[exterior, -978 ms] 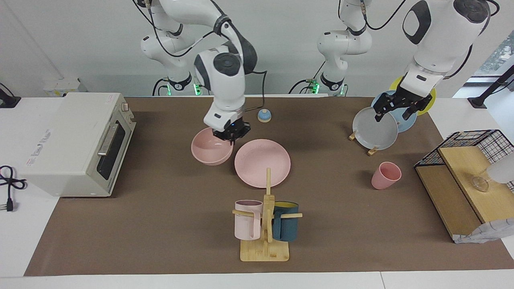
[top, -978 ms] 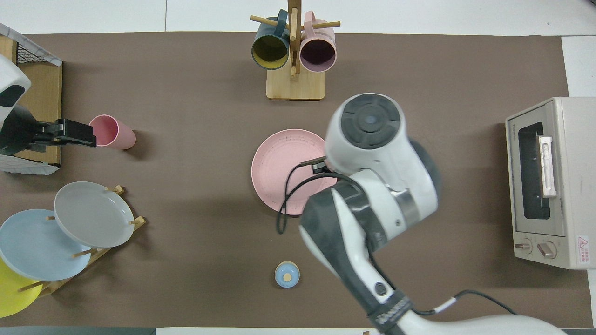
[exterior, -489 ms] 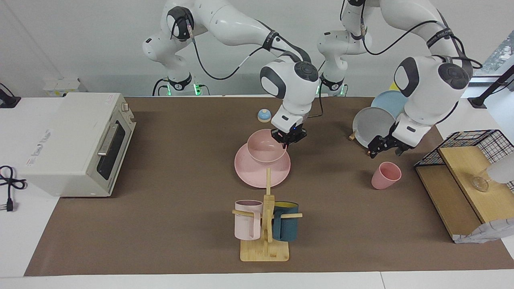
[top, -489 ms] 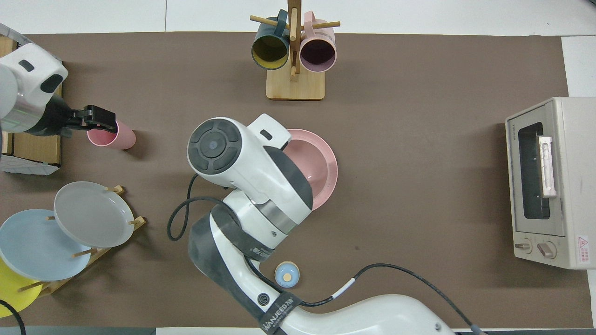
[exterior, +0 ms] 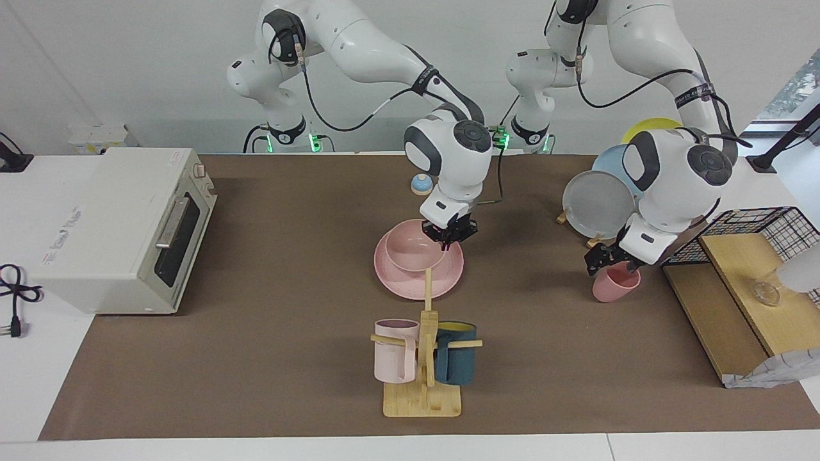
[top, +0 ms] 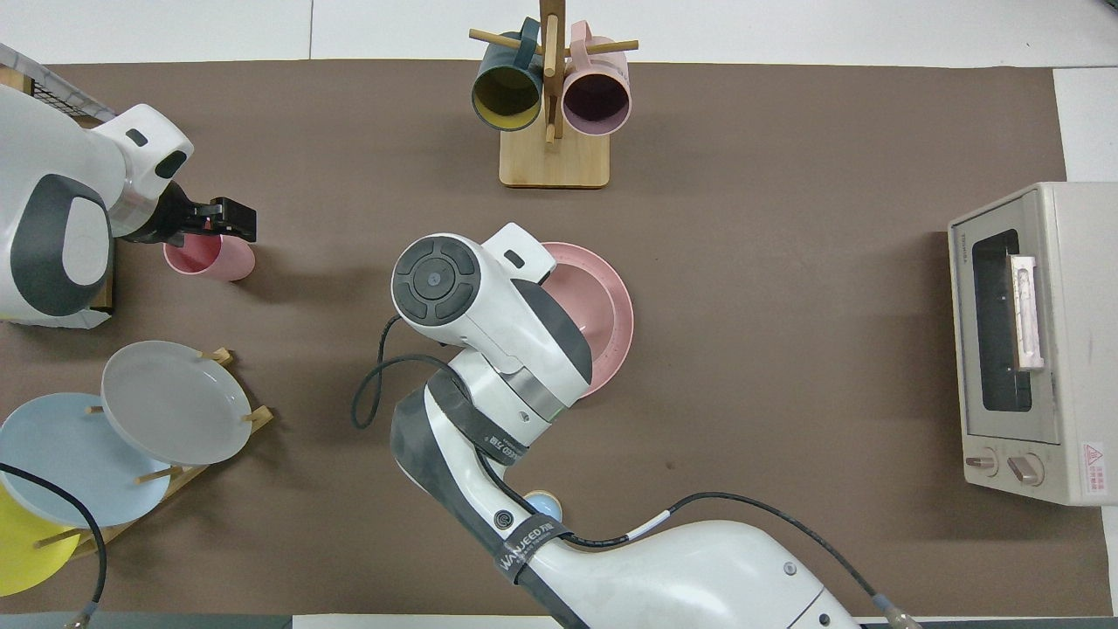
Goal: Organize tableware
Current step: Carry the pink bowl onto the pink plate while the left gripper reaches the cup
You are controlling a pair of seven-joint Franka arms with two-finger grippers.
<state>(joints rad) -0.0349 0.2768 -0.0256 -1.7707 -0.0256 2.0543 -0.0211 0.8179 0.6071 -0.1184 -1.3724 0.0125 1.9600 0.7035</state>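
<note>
Now the salmon bowl [exterior: 415,248], carried over from the bare mat, sits on the pink plate [exterior: 448,275], right gripper [exterior: 450,232] still clamped on its rim; the left gripper [exterior: 608,259], fingers apart, has descended to the pink cup [exterior: 615,285], next to stack.

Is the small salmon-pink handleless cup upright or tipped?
Upright: the small salmon-pink handleless cup stands on its base on the brown mat, open mouth up.

White arms [exterior: 359,38], black cables, seemingly black fingers [exterior: 450,232]

Toaster oven [exterior: 122,227], mug tree [exterior: 423,358] with two mugs, plate rack [top: 175,454], bell [exterior: 421,184].
</note>
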